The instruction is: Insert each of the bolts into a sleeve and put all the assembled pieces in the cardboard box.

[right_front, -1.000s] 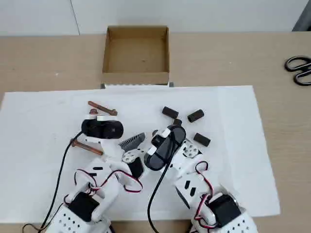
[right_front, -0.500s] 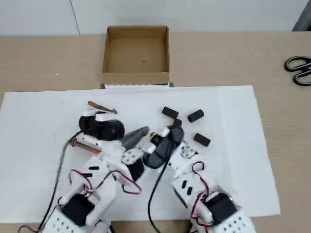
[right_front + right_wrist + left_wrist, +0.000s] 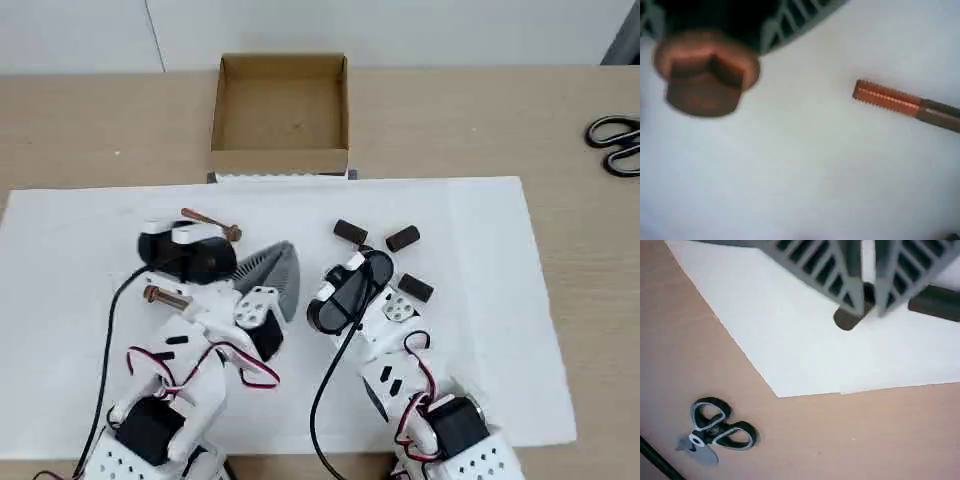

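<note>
While right jaws pinch a bolt [image 3: 705, 75], left jaws hover ajar.

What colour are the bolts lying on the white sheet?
The bolts are a coppery reddish-brown, clearest in the right wrist view.

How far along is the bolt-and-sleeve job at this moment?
Done: nothing; the cardboard box is empty. In hand: the right gripper holds one bolt. Still to do: two bolts and four sleeves lie loose on the paper.
</note>
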Motion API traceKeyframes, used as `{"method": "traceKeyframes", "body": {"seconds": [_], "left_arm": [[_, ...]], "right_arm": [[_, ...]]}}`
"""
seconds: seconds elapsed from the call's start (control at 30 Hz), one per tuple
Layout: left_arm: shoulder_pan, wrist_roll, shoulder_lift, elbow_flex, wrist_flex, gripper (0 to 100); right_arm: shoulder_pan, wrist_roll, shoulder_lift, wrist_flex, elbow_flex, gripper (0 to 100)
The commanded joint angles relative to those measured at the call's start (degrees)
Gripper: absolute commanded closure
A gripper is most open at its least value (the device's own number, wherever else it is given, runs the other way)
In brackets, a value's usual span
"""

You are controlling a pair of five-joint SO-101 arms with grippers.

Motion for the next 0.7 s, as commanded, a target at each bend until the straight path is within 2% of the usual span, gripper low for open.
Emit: {"method": "traceKeyframes", "body": {"seconds": [0.0,0.13,0.23,0.4,0.5,0.67], "left_arm": [[-6.77,-2.11,-0.44,0.48,-0.26,99],[-16.09,-9.23,-0.44,6.90,-0.53,99],[-18.73,-12.57,-0.44,12.26,-0.53,99],[-22.15,-13.19,-0.44,14.02,-0.53,99],[-23.82,-13.27,-0.44,15.60,-0.53,99],[-23.74,-13.36,-0.44,19.38,-0.44,99]], "right_arm": [[3.56,-2.55,-0.66,-1.10,-0.53,99.5],[7.60,-9.76,-0.04,-1.19,-0.53,99.5],[7.96,-12.40,-0.04,-3.38,-0.62,99.5],[8.04,-12.92,3.21,-6.90,-2.81,99.5],[8.04,-13.19,10.86,-7.16,-10.02,99.5],[8.13,-16.00,32.75,-6.73,-30.07,99.5]]}}
